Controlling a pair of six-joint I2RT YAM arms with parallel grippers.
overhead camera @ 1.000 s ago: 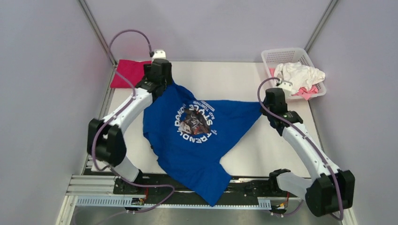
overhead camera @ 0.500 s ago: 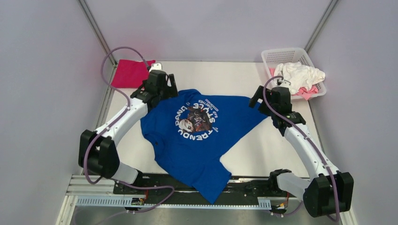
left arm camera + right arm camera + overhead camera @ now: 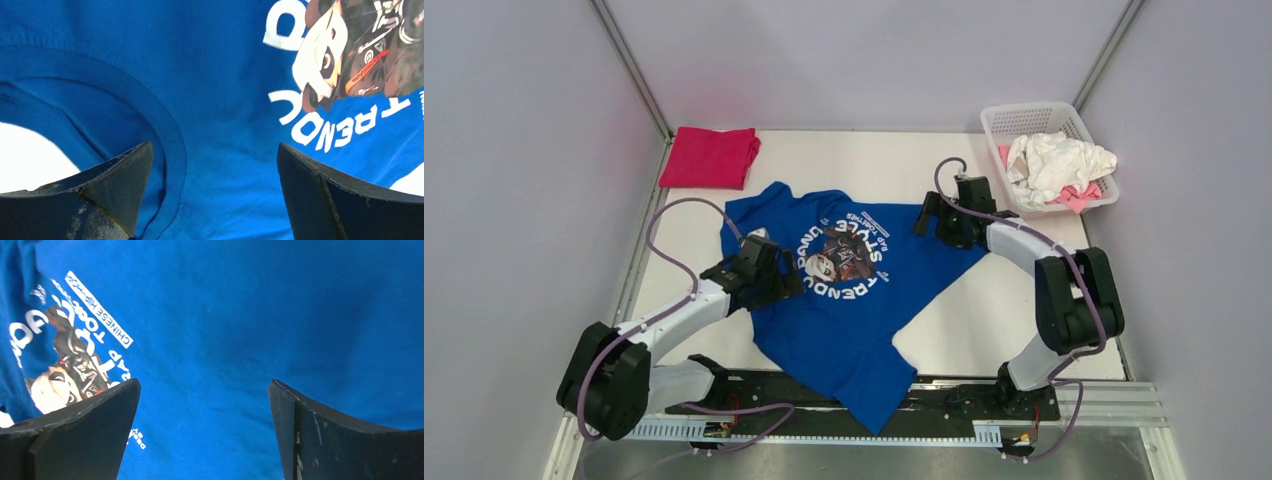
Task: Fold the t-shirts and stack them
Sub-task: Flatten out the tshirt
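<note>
The left tool (image 3: 212, 150) is spread wide with nothing between its fingers. It hangs low over the blue t-shirt (image 3: 844, 310), right by a curved stitched band (image 3: 165, 120) that could be the collar or a sleeve opening. The right tool (image 3: 204, 385) is just as open and just as empty, over plain blue cloth beside the chest graphic (image 3: 839, 255). Whether either tool touches the fabric is not clear.

The blue tee sprawls print-up across the middle of the counter (image 3: 1004, 300). One point reaches toward the right edge and its lower end droops over the near edge. It looks light, limp and quick to wrinkle, so it should drag and bunch rather than slide. The best holds are probably doubled, stitched parts such as the band, shoulder seams or hem, pinched at two spread points to keep it taut.

In the far left corner lies a folded magenta t-shirt (image 3: 709, 157). In the far right corner a basket (image 3: 1034, 108) holds a crumpled white t-shirt (image 3: 1059, 158) and a pale pink t-shirt (image 3: 1079, 195).
</note>
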